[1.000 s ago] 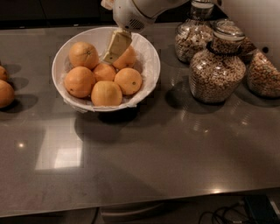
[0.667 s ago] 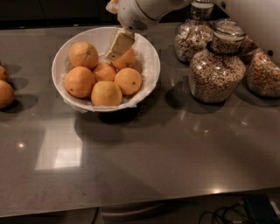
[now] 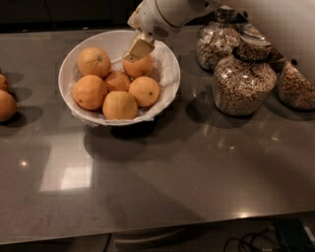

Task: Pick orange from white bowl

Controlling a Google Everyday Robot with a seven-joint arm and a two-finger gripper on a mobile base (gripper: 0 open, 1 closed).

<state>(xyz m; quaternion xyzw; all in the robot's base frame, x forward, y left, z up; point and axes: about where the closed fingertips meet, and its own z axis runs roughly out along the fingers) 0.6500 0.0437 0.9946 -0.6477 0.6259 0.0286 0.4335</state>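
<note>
Single cam: looks from above the near edge of the desk (image 3: 197,187), facing down and away at an oblique angle, mid-close range. White bowl (image 3: 68,74) sits upper left. Gripper (image 3: 138,50) at top centre, over bowl's far side.

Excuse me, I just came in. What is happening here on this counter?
A robot arm reaches in from above; its gripper sits at the orange at the back right of the white bowl. Whether it already holds that orange is unclear. Five more oranges lie in the bowl; glass jars stand to the right.
</note>
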